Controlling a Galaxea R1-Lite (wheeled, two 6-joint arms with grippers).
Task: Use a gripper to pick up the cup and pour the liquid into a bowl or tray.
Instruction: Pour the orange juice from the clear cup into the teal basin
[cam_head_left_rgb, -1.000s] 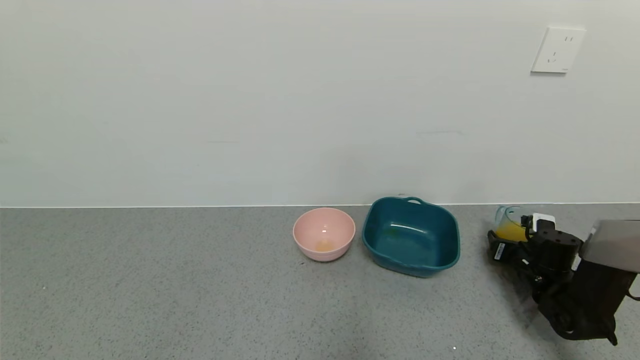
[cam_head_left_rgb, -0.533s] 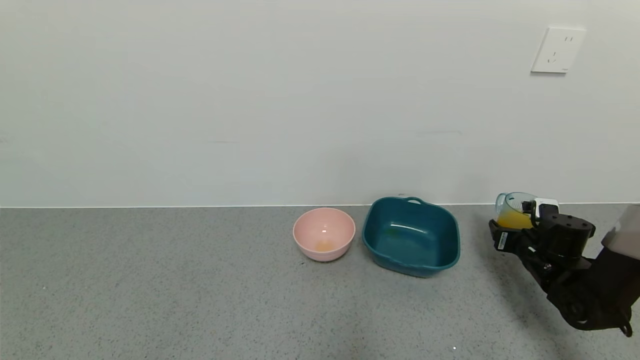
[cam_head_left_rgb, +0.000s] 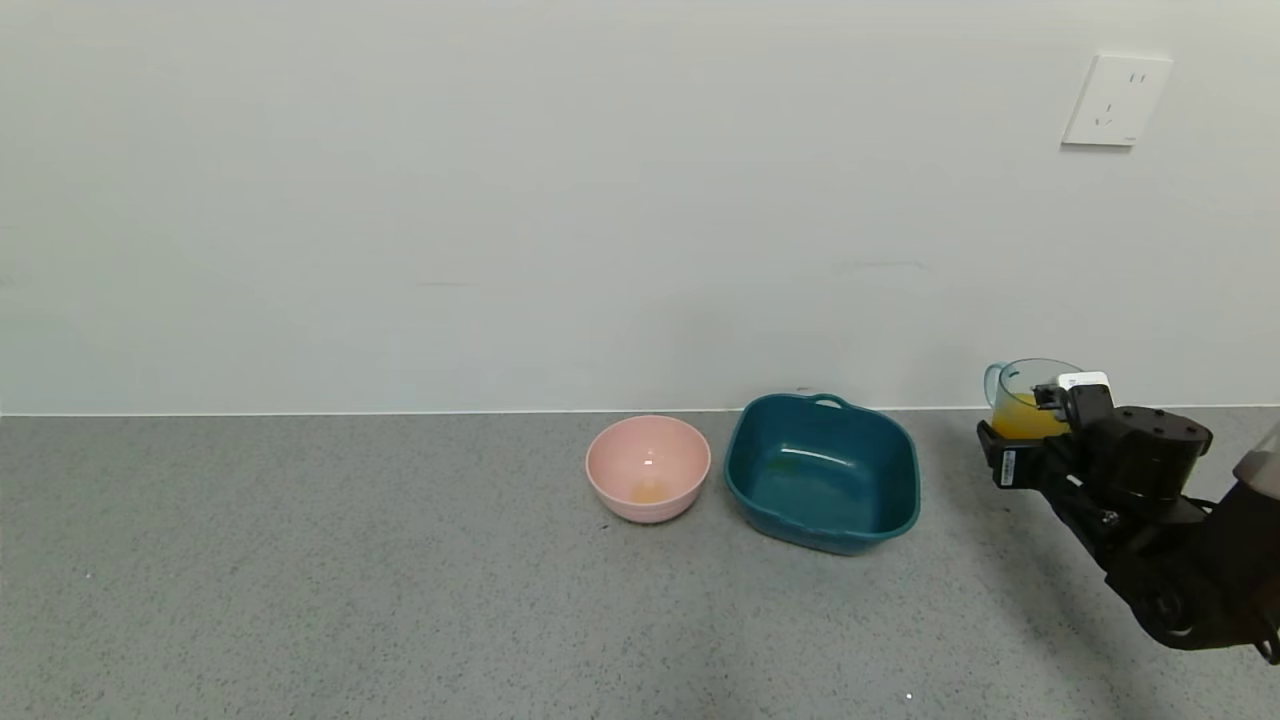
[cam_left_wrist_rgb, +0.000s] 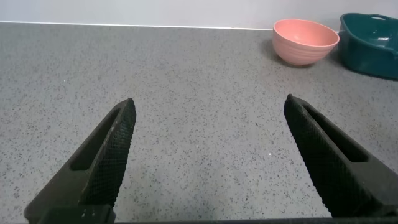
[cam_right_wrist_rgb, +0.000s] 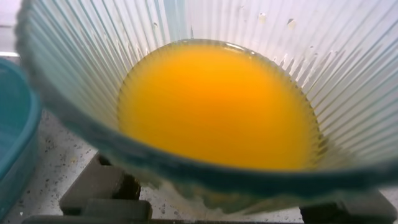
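My right gripper (cam_head_left_rgb: 1030, 428) is shut on the translucent blue-green cup (cam_head_left_rgb: 1028, 392) and holds it upright above the counter, to the right of the dark teal tub (cam_head_left_rgb: 822, 472). The cup holds orange-yellow liquid (cam_head_left_rgb: 1018, 420), which fills the right wrist view (cam_right_wrist_rgb: 214, 106) inside the ribbed cup wall (cam_right_wrist_rgb: 348, 56). The tub's edge shows at that view's side (cam_right_wrist_rgb: 15, 149). My left gripper (cam_left_wrist_rgb: 208, 158) is open and empty over bare counter; the tub (cam_left_wrist_rgb: 373, 37) lies far off in its view.
A round pink bowl (cam_head_left_rgb: 648, 468) with a little orange residue sits just left of the teal tub; it also shows in the left wrist view (cam_left_wrist_rgb: 306, 41). The white wall runs along the counter's back edge, with a socket (cam_head_left_rgb: 1115, 100) at upper right.
My right gripper has lifted the cup off the counter, rising and levelling it upright. The bowls and left arm have not moved.
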